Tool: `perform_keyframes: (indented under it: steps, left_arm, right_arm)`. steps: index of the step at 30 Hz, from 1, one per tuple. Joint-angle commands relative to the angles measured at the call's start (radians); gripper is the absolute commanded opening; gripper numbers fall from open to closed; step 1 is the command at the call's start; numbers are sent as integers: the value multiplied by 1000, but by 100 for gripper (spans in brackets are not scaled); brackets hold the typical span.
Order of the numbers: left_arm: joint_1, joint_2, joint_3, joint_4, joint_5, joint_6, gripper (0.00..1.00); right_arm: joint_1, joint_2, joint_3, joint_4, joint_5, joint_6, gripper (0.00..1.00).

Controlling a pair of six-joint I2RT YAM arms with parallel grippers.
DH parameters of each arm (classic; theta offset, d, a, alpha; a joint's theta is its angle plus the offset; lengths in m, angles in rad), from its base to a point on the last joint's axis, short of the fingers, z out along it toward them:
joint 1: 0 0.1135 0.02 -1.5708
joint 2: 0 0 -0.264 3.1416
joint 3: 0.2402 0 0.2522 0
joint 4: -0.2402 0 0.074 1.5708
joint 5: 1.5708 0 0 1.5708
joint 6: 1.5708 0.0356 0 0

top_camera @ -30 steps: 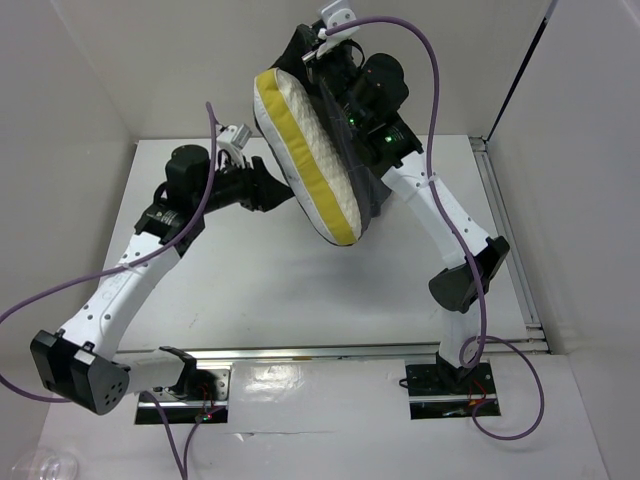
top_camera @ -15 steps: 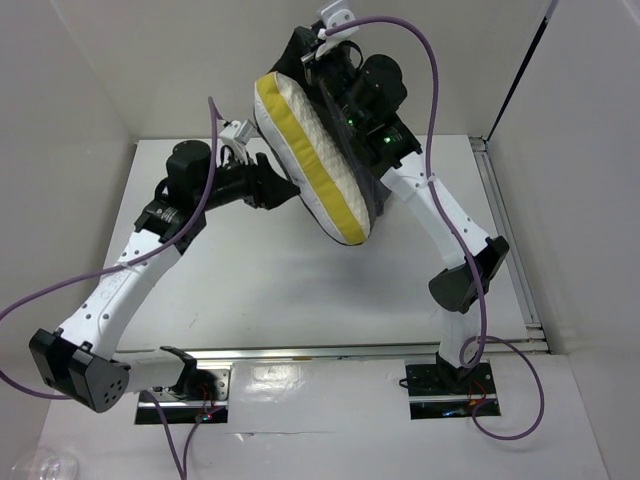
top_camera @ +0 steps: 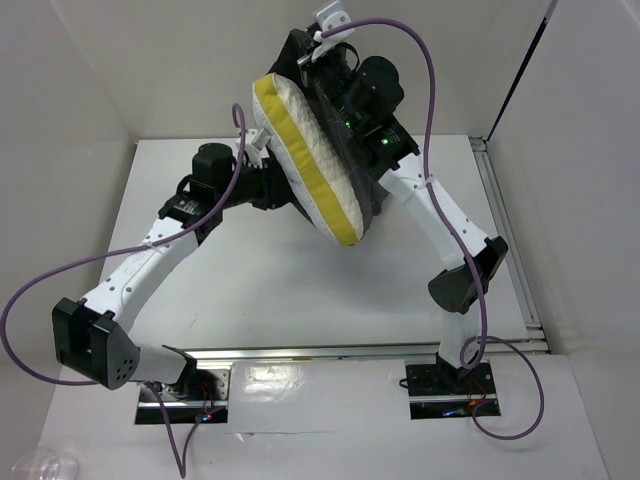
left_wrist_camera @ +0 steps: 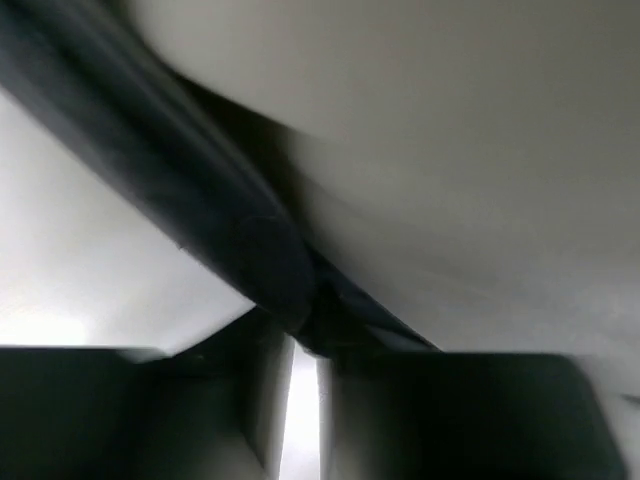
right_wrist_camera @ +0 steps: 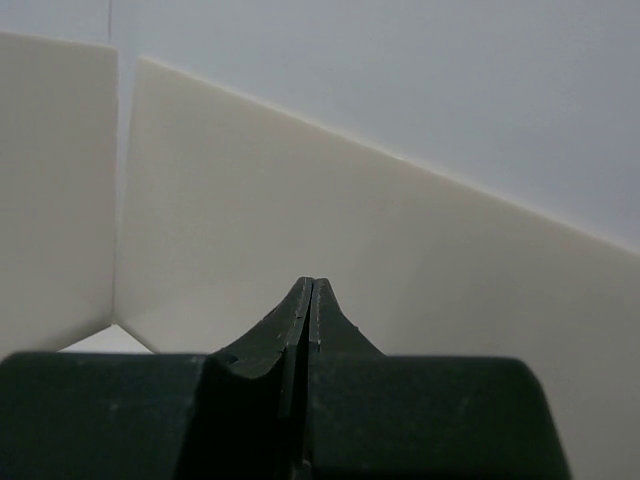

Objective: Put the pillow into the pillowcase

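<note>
Cream quilted pillow [top_camera: 305, 160] with a yellow edge hangs tilted at top centre, the dark pillowcase [top_camera: 368, 205] partly round it. The right fingers [right_wrist_camera: 270, 350] are clenched together; the left fingers [left_wrist_camera: 150, 420] are too blurry, can't tell.

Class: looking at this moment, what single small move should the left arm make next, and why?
Probably close the left end effector on the pillowcase, whose dark edge crosses just beyond its fingertips in the blurred wrist view. The right end effector is shut and holds the pillow aloft with its yellow edge bare, so a second grip could pull the cloth on.
</note>
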State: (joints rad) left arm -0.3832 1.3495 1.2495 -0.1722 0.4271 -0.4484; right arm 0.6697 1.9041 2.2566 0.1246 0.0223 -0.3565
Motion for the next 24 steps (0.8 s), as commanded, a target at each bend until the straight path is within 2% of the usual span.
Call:
perform_keyframes:
  steps: [1, 3, 5, 8, 11, 16, 21, 24]
  left_arm:
    - [-6, 43, 8, 37, 10, 33, 20]
    - [-6, 43, 40, 25, 36, 42, 0]
    - [-6, 17, 53, 1, 79, 54, 0]
    - [-6, -76, 77, 0, 67, 80, 0]
    - [-6, -125, 192, -58, 19, 146, 0]
    - [94, -180, 373, -156, -54, 155, 0]
    - [150, -219, 481, -136, -204, 183, 0]
    - [173, -170, 657, -193, -287, 240, 0]
  right_arm:
    - [13, -80, 48, 159, -13, -5, 0]
    - [13, -89, 35, 168, -13, -39, 0]
    - [13, -89, 0, 193, -4, -79, 0]
    - [-21, -100, -40, 208, 5, -113, 0]
    - [-74, -90, -31, 239, 17, -144, 0]
    - [-107, -126, -32, 291, 18, -183, 0]
    - [-107, -183, -61, 354, 44, -275, 0]
    - [-148, -224, -49, 373, 44, -343, 0]
